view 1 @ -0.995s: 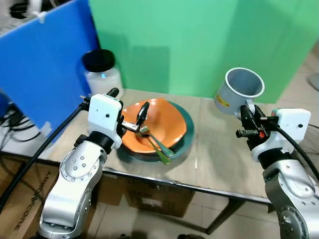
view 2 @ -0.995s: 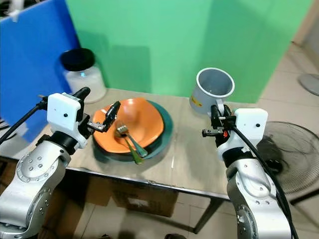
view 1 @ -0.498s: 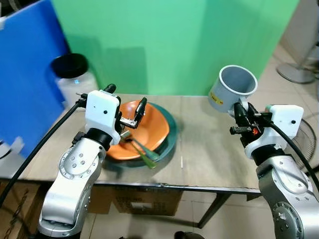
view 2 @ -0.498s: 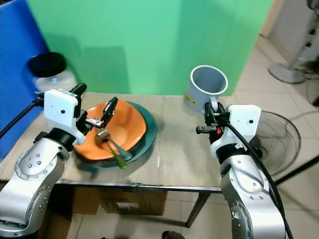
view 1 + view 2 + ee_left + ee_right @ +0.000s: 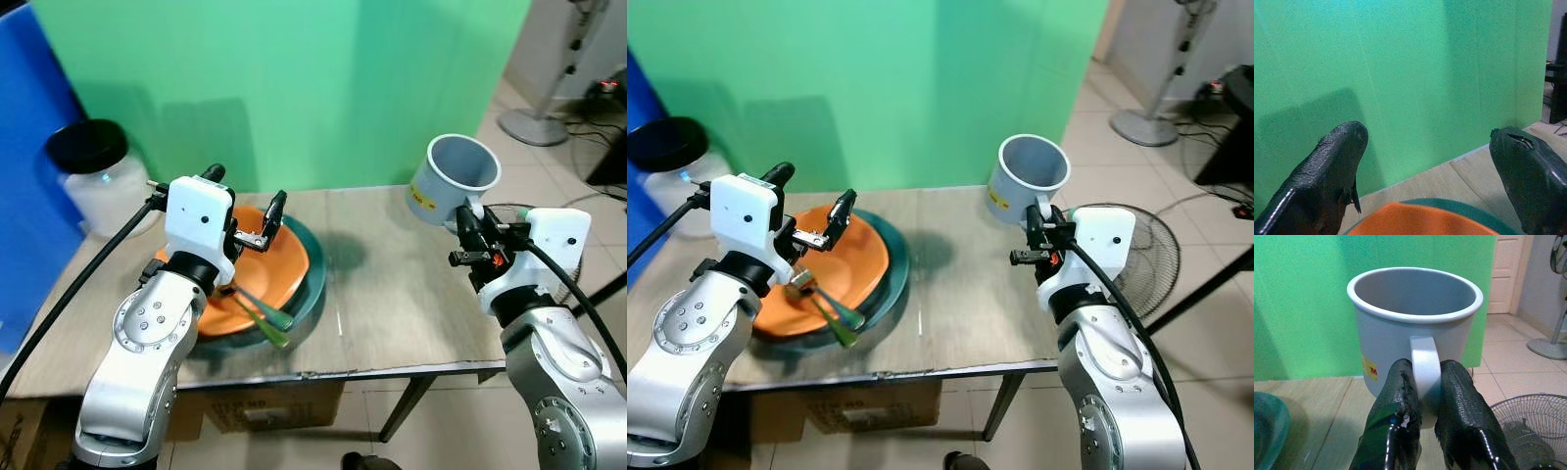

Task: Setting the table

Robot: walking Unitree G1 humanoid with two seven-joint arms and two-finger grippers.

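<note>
From the head, one wooden worktop (image 5: 411,294) carries one orange bowl (image 5: 260,279) nested in one teal plate (image 5: 312,279) at 9 o'clock, two utensils (image 5: 260,311) lying in the bowl, one jar (image 5: 98,181) beyond. Left wrist: the left claw (image 5: 1425,171) hangs released above the bowl. Right wrist: the right claw (image 5: 1425,396) is clenched on the handle of one grey enamel mug (image 5: 1415,328), lifted at 3 o'clock.

Even, bright indoor light, with soft shadows cast on the green backdrop (image 5: 294,88) and the table (image 5: 392,284). The head views are sharp. In the left wrist view the near black fingers (image 5: 1327,176) are soft.
</note>
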